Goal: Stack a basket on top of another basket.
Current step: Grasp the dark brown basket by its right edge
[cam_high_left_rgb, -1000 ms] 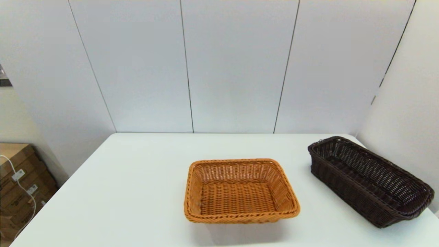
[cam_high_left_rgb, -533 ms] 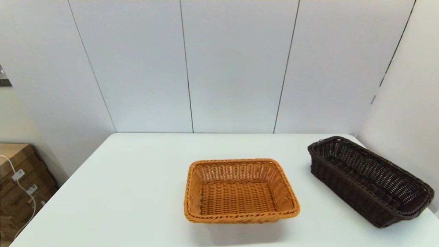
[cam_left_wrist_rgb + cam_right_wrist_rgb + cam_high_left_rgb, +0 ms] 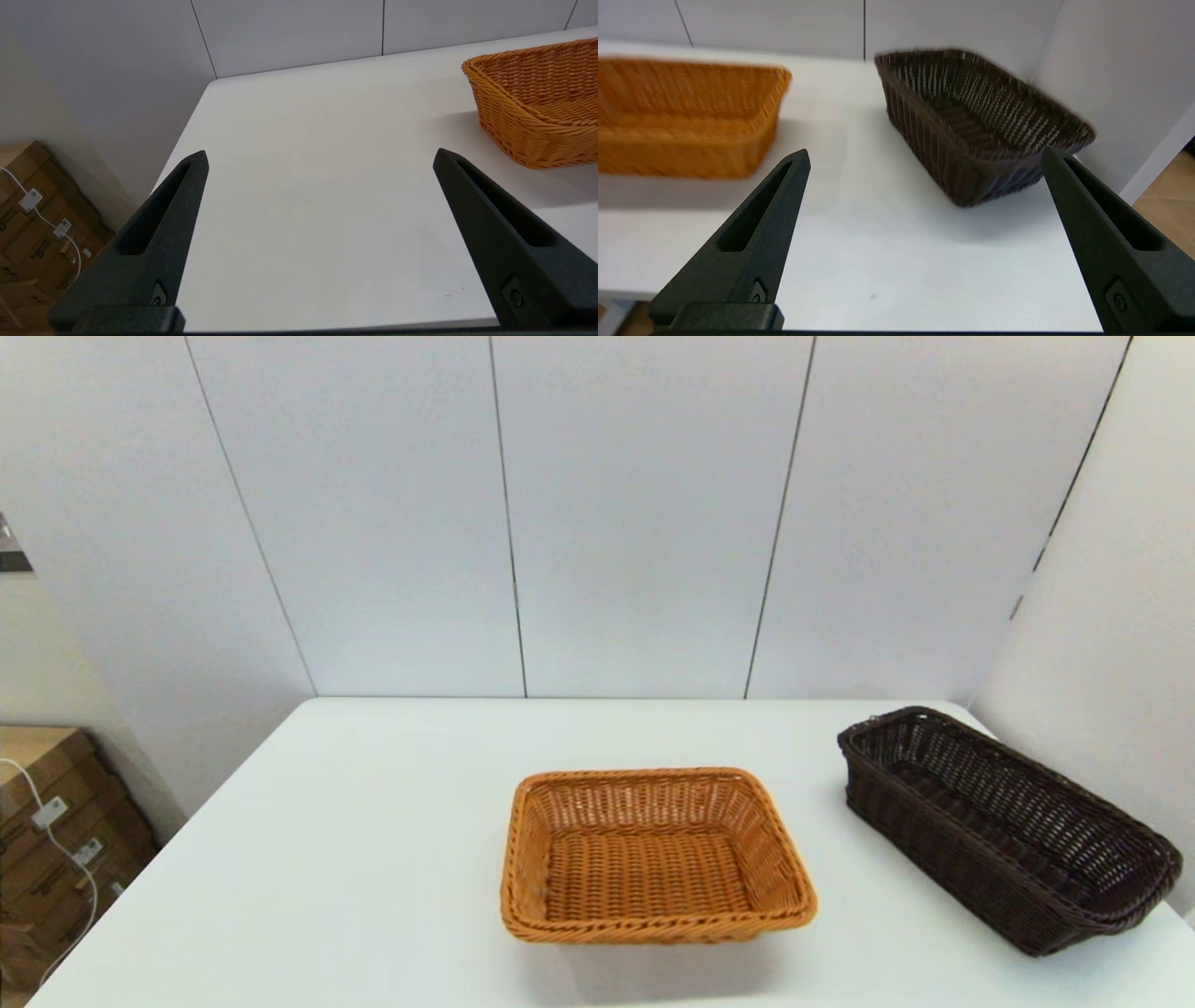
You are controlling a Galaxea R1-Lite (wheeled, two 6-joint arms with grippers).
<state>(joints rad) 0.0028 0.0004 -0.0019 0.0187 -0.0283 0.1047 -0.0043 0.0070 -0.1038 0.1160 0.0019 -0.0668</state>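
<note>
The dark brown basket [image 3: 1008,826] lies at the table's right side, angled toward the right edge; it also shows ahead in the right wrist view [image 3: 976,121]. The orange-tan basket [image 3: 651,854] rests empty near the table's middle front, and appears in both wrist views [image 3: 537,100] [image 3: 686,116]. My right gripper [image 3: 924,158] is open, held back near the table's front edge, short of the dark basket. My left gripper [image 3: 320,156] is open over the front left of the table, with the tan basket off to its side. Neither arm shows in the head view.
White wall panels [image 3: 644,513] close the table's back and right sides. Cardboard boxes with a white cable [image 3: 51,840] stand on the floor beyond the left edge. The white table [image 3: 355,821] is bare to the left of the tan basket.
Nothing has moved in the head view; both baskets lie as before.
</note>
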